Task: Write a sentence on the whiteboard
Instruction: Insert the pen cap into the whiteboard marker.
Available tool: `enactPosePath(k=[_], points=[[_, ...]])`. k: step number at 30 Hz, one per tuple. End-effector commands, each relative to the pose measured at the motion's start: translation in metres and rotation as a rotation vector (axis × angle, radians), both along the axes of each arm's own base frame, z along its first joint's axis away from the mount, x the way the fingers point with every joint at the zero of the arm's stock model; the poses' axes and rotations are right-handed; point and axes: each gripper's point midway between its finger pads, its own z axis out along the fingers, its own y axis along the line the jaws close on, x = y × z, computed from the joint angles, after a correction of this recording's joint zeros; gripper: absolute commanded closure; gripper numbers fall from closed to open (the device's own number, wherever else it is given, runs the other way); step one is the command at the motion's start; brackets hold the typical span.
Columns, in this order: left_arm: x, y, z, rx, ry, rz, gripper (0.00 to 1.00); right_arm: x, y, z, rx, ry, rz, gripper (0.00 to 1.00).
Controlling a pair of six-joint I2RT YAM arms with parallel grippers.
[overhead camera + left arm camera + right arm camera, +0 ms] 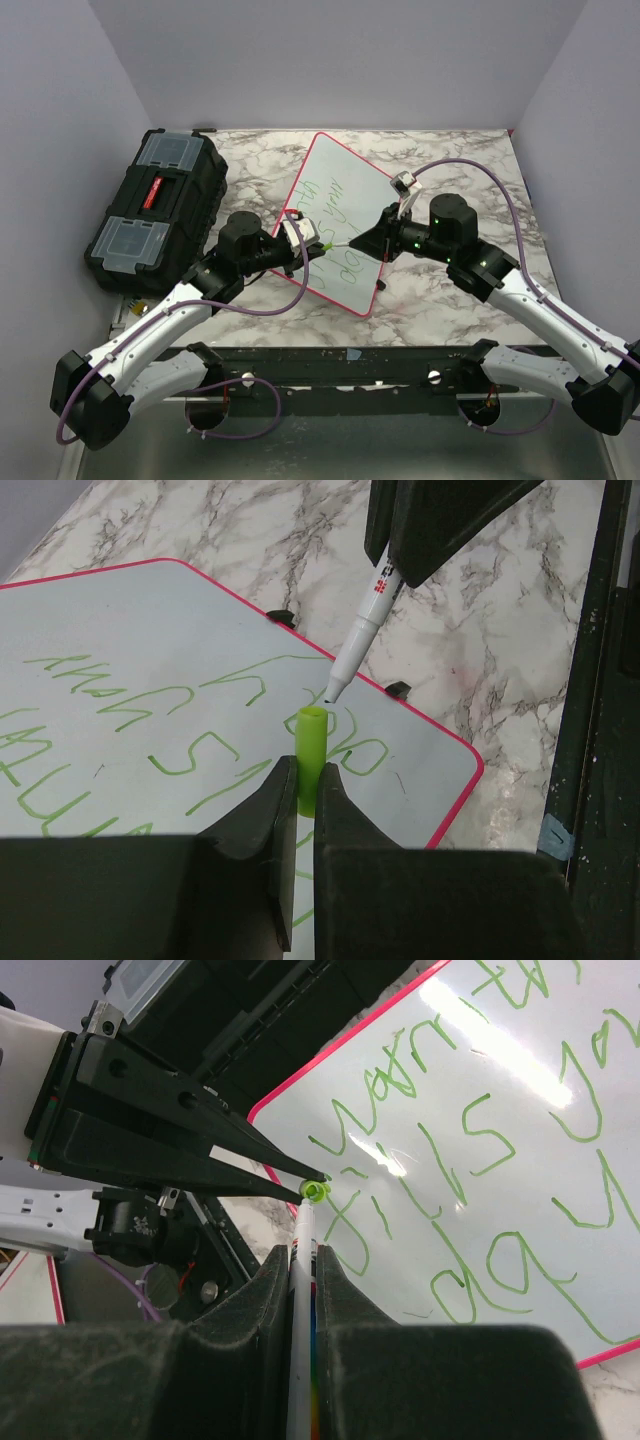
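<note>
On the marble tabletop (440, 300), largest item noted first: a black toolbox (150, 210) with clear lid compartments sat at the far left, near the side wall. Beside it, not touching, the whiteboard (350, 185) lay flat at mid-table. It was turned at an angle, with one rounded corner pointing toward the near edge. Its red-pink rim was visible all round in the overhead view, except where the hands crossed it.

Both arms reached in over the near part of the board, one from each side, and met above its lower half.

The sentence (478, 1132) was in thin green handwriting, three lines across the white surface. It read roughly "warmth / fills your / day". The strokes were uneven but legible from the right wrist view.

Left hand (304, 780): clenched on a green cap (311, 735). The cap stood up between the fingertips with its open mouth facing away from the hand.

Right hand (303, 1260): clenched on a white marker (358, 630), held by the barrel with the tip leading. The barrel carried red and black print.

The marker tip pointed at the cap's mouth and sat just beside it, above the last line of lettering. Whether tip and cap touched could not be told from any view.
</note>
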Motion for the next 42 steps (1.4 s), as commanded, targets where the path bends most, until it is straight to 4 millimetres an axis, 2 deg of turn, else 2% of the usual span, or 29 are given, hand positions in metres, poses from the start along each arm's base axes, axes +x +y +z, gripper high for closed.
enactPosePath(k=[1,14,29,32,37,42], points=[[-0.007,-0.002,0.006,-0.017,-0.03,-0.04,1.0,0.006,0.0,-0.005,0.0,0.01,-0.031,0.99],[-0.008,-0.004,0.003,-0.003,-0.02,-0.046,1.0,0.005,0.004,-0.008,0.008,0.024,-0.014,0.99],[-0.013,-0.006,0.004,0.001,-0.021,-0.066,1.0,0.004,0.009,-0.022,-0.024,0.051,0.024,0.99],[-0.017,-0.008,0.004,0.003,-0.014,-0.094,1.0,-0.001,0.013,-0.029,-0.059,0.066,0.079,0.99],[-0.028,-0.014,0.003,0.026,0.002,-0.152,1.0,-0.01,0.021,-0.028,-0.074,0.072,0.175,0.99],[-0.035,-0.018,0.002,0.04,0.015,-0.192,1.0,-0.011,0.02,-0.031,-0.092,0.071,0.19,0.99]])
